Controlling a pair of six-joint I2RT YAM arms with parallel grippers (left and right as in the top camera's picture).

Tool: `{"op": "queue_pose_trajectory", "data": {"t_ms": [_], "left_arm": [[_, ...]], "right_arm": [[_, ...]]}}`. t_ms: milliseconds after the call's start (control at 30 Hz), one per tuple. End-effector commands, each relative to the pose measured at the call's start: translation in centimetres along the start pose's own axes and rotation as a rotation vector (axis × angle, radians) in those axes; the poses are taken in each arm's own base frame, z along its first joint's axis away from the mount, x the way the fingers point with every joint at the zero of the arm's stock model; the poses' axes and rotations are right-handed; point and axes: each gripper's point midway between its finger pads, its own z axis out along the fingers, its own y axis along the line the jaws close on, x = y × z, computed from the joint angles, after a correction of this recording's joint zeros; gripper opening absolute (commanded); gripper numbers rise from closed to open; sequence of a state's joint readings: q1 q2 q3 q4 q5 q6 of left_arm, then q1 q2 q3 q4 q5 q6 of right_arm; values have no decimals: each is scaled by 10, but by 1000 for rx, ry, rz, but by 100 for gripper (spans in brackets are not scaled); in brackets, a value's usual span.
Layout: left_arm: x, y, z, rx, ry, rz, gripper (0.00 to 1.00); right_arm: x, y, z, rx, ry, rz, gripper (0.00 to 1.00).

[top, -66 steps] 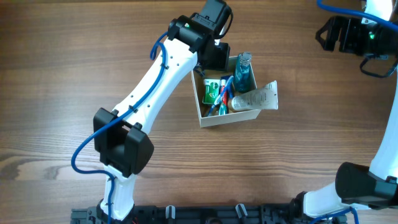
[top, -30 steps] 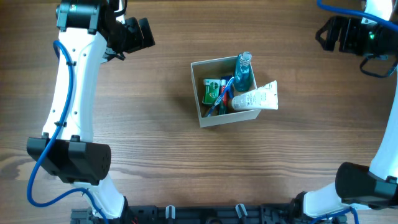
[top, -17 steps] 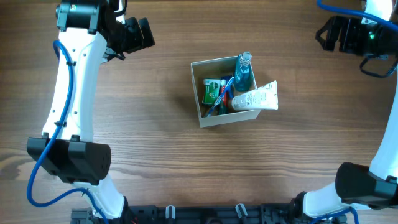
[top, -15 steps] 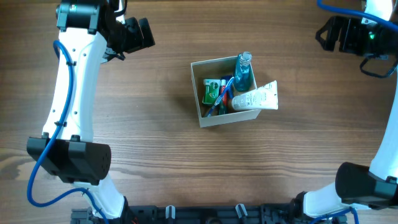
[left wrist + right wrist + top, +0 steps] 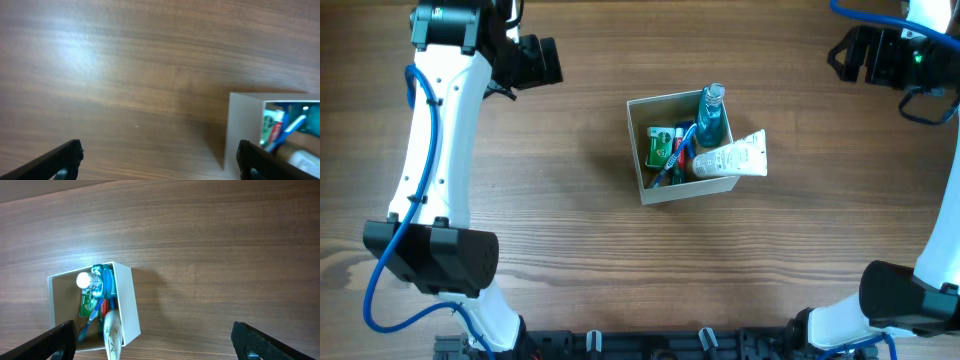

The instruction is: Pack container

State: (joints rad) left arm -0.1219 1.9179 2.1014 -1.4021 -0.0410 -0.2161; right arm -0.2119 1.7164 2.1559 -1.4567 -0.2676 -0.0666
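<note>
Upright near the middle of the table (image 5: 570,240): container (image 5: 688,189), crammed with blue bottle (image 5: 711,115), green packet (image 5: 661,146) and white tube (image 5: 732,158) poking over its right wall. From left wrist, just one outer wall and a blurred sliver of contents; from right wrist, whole box top-down. Left gripper (image 5: 159,161) gaping, empty, far left, arm stretched forward. Right gripper (image 5: 157,341) likewise gaping, empty, far right corner.

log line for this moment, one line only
left gripper: open, empty, away from container | right gripper: open, empty, away | container: blue bottle, white tube inside
</note>
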Motion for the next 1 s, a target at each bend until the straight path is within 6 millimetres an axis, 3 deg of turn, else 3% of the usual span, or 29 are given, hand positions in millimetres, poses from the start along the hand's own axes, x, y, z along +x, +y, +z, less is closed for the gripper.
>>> {"op": "queue_pose_trajectory", "data": {"t_ms": [0, 200, 333, 567, 967], "left_arm": [[-9, 18, -30, -35, -90, 104, 100], [-11, 48, -75, -10, -191, 22, 100], [-1, 69, -91, -24, -252, -24, 100], [27, 82, -65, -18, -351, -47, 100], [112, 83, -22, 104, -645, -115, 100]], "right_arm": [[-1, -1, 0, 12, -2, -12, 100], [-1, -2, 0, 12, -2, -13, 100], [-1, -1, 0, 12, -2, -12, 100], [-1, -1, 0, 12, -2, -12, 100], [-1, -1, 0, 12, -2, -12, 100]]}}
